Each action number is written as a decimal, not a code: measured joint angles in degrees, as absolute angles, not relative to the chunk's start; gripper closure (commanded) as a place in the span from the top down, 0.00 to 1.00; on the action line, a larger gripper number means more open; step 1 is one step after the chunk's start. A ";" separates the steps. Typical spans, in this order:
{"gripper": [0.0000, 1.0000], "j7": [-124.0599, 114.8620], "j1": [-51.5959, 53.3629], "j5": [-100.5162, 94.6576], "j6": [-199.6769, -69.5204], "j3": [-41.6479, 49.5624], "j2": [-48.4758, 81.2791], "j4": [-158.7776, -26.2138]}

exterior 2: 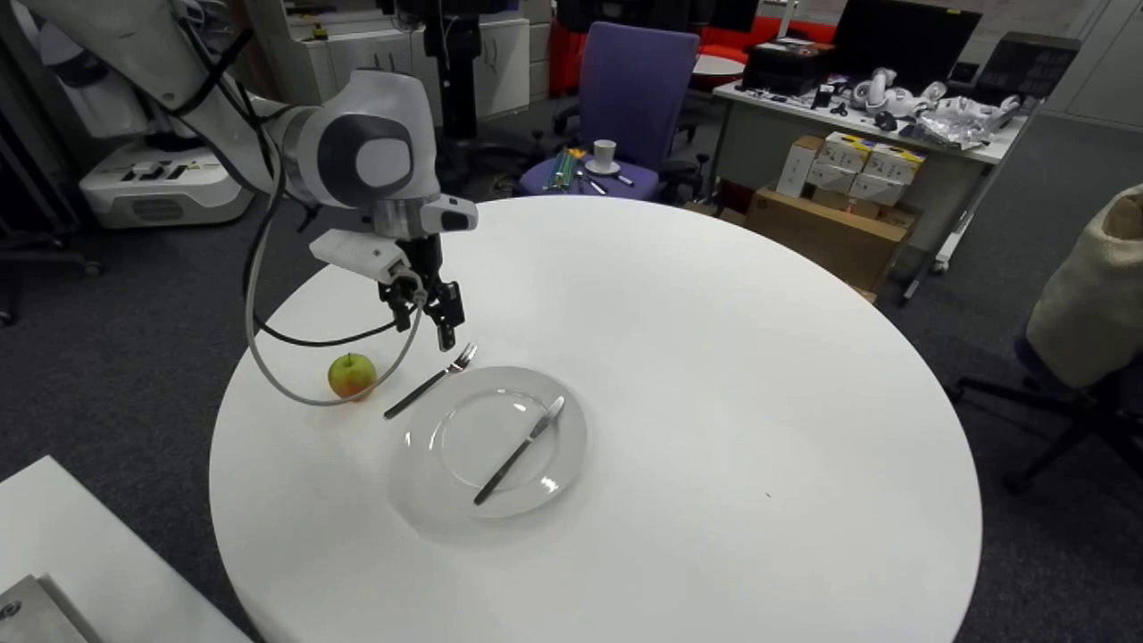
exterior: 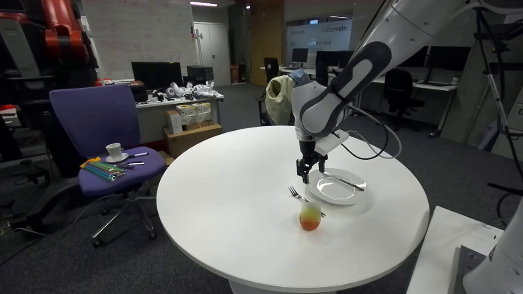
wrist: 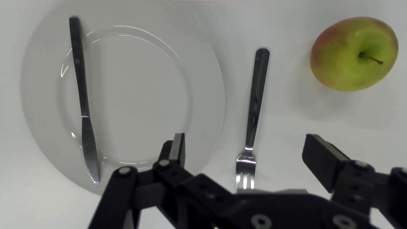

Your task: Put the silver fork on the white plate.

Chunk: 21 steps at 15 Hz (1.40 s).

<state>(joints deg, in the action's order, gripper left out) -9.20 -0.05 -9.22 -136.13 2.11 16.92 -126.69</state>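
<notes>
Hovering gripper (wrist: 248, 148): above the white tabletop (exterior 2: 759, 375), we see its fingers (wrist: 321, 156) spread wide, one on either side of the silver fork (wrist: 255, 105) in the wrist view.
Fork: lying flat on the tabletop between the white plate (wrist: 140, 95) and the apple (wrist: 359, 57), just beside the plate's rim; we find its tines nearest the gripper, its handle pointing away.
Plate: carrying a knife (wrist: 81, 86), which we see laid off-centre with both ends over the rim.
Apple: resting near the fork's handle, on the side away from the plate, stem up as we see it.
Purple chair (exterior: 96, 122): near the tabletop, we see it in both exterior views, its seat bearing a white cup (exterior: 115, 152) on a saucer (exterior: 117, 159).
</notes>
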 measured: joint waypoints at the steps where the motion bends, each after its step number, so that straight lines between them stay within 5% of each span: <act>1: 1.00 -9.19 -0.03 -9.20 -136.43 2.11 17.42 -126.32; 16: 1.00 -9.32 -0.01 -5.74 -133.09 2.12 19.33 -124.60; 17: 0.75 -9.32 0.02 -5.72 -133.11 2.12 19.97 -124.44; 21: 0.52 -9.32 0.12 -5.68 -133.12 2.12 23.13 -122.76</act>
